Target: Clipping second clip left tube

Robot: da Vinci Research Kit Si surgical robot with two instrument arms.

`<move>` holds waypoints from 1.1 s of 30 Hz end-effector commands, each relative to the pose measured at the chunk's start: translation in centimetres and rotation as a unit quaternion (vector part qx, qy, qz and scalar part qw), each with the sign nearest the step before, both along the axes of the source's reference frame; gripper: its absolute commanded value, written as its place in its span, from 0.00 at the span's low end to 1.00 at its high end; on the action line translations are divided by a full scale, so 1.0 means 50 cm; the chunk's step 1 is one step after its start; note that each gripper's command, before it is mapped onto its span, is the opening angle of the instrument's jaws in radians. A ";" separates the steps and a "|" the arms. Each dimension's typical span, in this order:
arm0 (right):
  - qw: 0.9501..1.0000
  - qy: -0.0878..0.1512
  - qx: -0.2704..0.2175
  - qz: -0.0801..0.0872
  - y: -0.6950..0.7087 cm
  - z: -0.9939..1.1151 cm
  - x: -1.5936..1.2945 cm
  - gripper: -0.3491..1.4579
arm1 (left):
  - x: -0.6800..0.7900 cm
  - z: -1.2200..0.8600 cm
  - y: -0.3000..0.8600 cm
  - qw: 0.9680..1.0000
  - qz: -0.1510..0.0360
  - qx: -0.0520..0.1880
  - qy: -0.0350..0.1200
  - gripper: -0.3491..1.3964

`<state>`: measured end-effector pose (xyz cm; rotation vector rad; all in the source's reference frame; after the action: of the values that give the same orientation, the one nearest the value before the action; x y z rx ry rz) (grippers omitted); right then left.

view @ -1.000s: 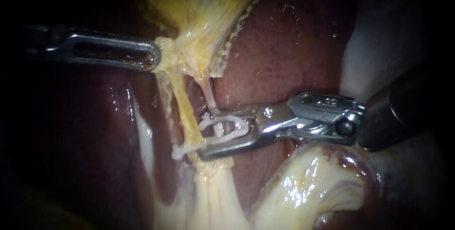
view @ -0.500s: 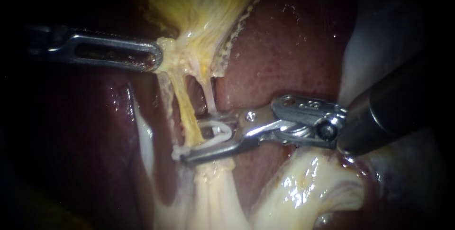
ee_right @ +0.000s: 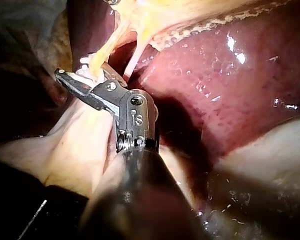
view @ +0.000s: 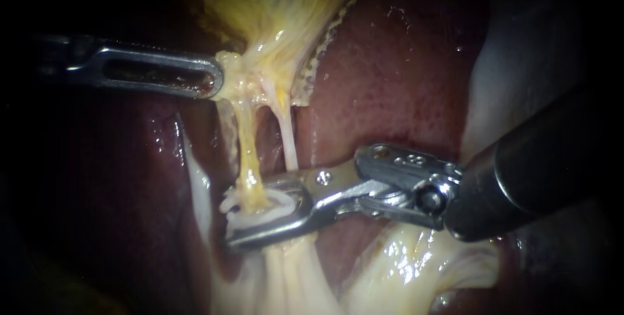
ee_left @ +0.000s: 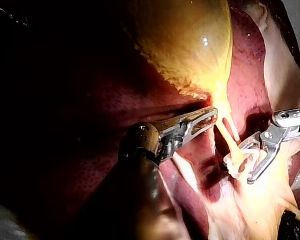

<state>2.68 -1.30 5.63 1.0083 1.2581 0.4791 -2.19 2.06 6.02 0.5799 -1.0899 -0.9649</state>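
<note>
Since a second ago my right instrument (view: 242, 225) has slid off the right tube (view: 290, 146) onto the left tube (view: 247, 152).

- Liver (view: 390, 75) behind, gallbladder (view: 279, 3) above.
- Left instrument (view: 211, 82): jaws clamped on the gallbladder's lower edge, stretching both tubes.
- Right instrument: jaws part-open, gripping the white clip (view: 253, 219), which straddles the left tube low down.
- I judge the tube soft, slick and easily torn, so I would take it square across and squeeze gently.

Small stamped marks (view: 400, 158) on the right instrument (view: 260, 214) behind its hinge, no other writing in view.
</note>
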 end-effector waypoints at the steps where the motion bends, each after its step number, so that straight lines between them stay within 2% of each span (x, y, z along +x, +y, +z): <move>1: 1.000 0.002 0.001 0.001 0.0000 0.0000 0.0000 0.44 | 0.0000 0.0000 0.0000 1.000 0.000 0.000 0.000 0.00; 8: 1.000 0.004 0.012 0.003 0.0002 -0.0001 0.0000 0.40 | 0.0000 0.0000 0.0000 1.000 0.000 0.000 0.000 0.00; 19: 0.999 0.021 0.043 0.024 0.0023 -0.0010 0.0011 0.39 | -0.0005 0.0001 0.0001 1.000 0.000 0.000 -0.001 0.00; 25: 0.998 0.023 0.051 0.026 0.0026 -0.0012 0.0011 0.38 | -0.0007 0.0000 0.0002 1.000 0.000 0.001 0.000 0.00; 29: 0.998 0.023 0.053 0.025 0.0024 -0.0012 0.0006 0.32 | -0.0007 0.0000 0.0001 1.000 0.000 0.000 0.000 0.00; 33: 0.997 0.018 0.066 0.022 0.0018 -0.0011 -0.0003 0.19 | -0.0007 0.0000 0.0001 1.000 0.001 0.001 -0.001 0.00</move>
<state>2.66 -1.22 5.57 1.1117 1.2933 0.5917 -2.23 2.06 6.02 0.5828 -1.0901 -0.9644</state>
